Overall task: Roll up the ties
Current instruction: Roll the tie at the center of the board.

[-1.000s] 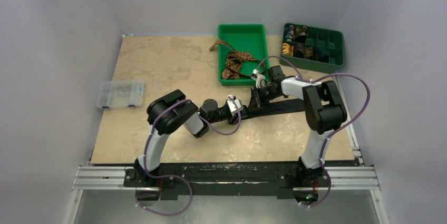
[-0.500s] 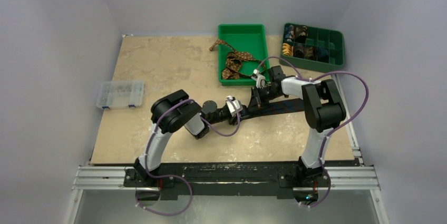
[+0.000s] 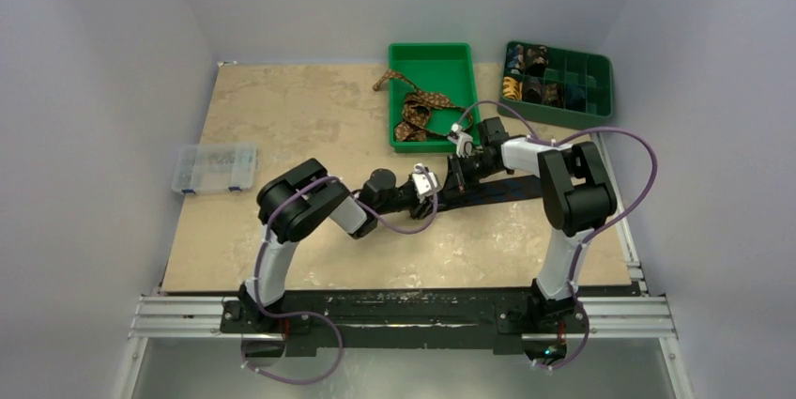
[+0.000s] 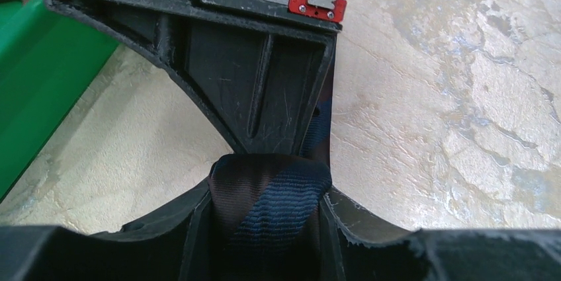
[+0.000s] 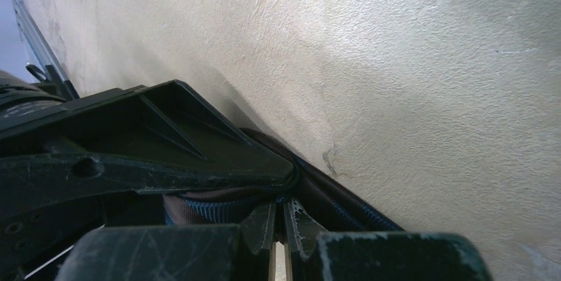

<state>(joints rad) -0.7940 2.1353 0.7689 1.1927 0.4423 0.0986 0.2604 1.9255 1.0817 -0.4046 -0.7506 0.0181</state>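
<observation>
Since the roll is mid-way, I'll start at the left gripper (image 4: 268,185). It's set to a middling gap and closed around a plump fold of the dark navy necktie with the faint brownish stripes (image 4: 264,218), with a finger pressed on each side of the bundle. Directly ahead of it, nearly nose to nose, is the right gripper (image 5: 281,218). That one is pinched fully together with the same fabric curled over its tips. I can't tell if any cloth is actually caught between those fingers or if it's just wrapped round them.

Beyond the right gripper, toward its own arm, the unrolled tail of the tie lies flat on the beige stone-look tabletop (image 3: 282,108). Further out past both grippers there's an open green plastic tray (image 3: 434,59) with a brown patterned necktie (image 3: 420,110) heaped in it, one end spilling over the rim. Off to the right of that sits a dark green divided bin (image 3: 584,99) with some coils already in its cells.

My read is that I'm a few turns into coiling the navy one, with lots of tail left. Next move is probably another turn of the coil along the strip, without the left side squeezing loose and letting it spring open.
</observation>
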